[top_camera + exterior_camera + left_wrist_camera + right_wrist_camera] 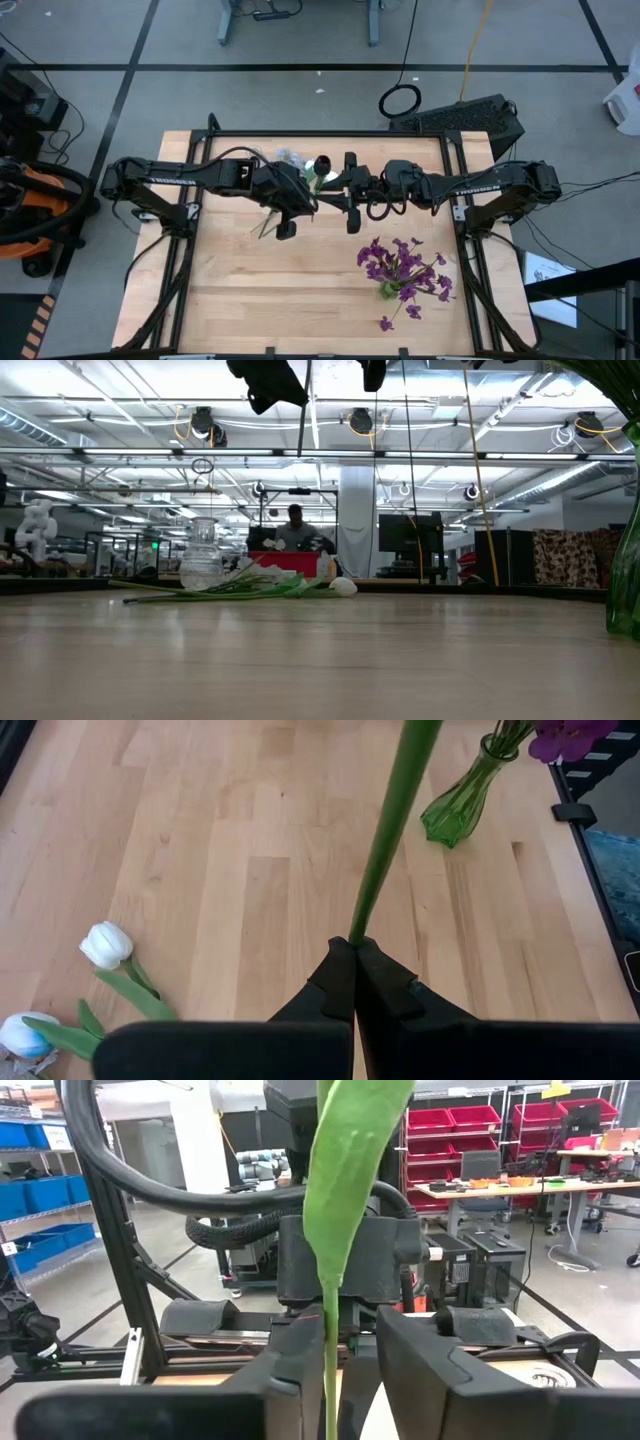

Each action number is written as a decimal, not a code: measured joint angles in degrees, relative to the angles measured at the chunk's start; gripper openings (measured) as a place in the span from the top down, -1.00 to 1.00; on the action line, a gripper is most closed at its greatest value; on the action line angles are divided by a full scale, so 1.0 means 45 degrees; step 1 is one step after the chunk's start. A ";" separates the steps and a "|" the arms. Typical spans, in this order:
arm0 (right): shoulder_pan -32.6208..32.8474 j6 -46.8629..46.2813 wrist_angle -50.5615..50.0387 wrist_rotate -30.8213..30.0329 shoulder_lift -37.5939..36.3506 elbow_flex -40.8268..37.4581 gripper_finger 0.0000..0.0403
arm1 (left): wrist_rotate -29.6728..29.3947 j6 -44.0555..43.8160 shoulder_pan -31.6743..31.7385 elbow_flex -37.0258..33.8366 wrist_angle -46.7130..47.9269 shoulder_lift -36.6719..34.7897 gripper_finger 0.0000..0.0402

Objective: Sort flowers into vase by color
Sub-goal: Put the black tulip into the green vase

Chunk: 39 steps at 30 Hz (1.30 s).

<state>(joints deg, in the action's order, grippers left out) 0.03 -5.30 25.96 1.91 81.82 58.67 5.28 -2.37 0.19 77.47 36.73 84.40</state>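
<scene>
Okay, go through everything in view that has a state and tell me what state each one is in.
left gripper: shut on the green stem, held off the table.
right gripper: fingers astride the same stem, a gap showing.
green vase: upright, holding purple flowers.
clear vase: upright.
white tulips: lying on the table.
</scene>
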 joint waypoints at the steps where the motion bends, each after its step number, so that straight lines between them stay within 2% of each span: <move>1: 0.0005 0.0005 -0.0005 0.0008 0.0000 0.0000 0.59 | 0.0000 0.0000 0.0000 0.0000 0.0000 -0.0001 0.99; 5: 0.0005 0.0005 0.0010 0.0591 0.0000 0.0000 0.59 | 0.0000 0.0000 0.0000 0.0000 0.0000 0.0001 0.99; 17: 0.0015 0.0000 0.0107 0.0602 -0.0005 0.0000 0.62 | 0.0000 -0.0015 0.0000 0.0000 -0.0029 0.0001 0.99; 23: 0.0015 -0.0053 0.0578 0.0656 0.0527 0.0015 0.75 | 0.0000 -0.0019 0.0000 0.0000 -0.0044 0.0001 0.99; 29: 0.0015 0.0049 0.0513 0.0647 0.0550 0.0010 0.97 | 0.0000 -0.0024 0.0000 0.0000 -0.0036 0.0001 0.99; 39: 0.0015 -0.0001 0.0264 0.0642 0.0483 0.0010 0.98 | 0.0005 -0.0179 -0.0033 0.0005 -0.0038 0.0006 0.94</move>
<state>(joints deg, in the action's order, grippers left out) 0.10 -5.30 27.14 4.80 83.99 58.72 5.30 -3.18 0.04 77.49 36.56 84.42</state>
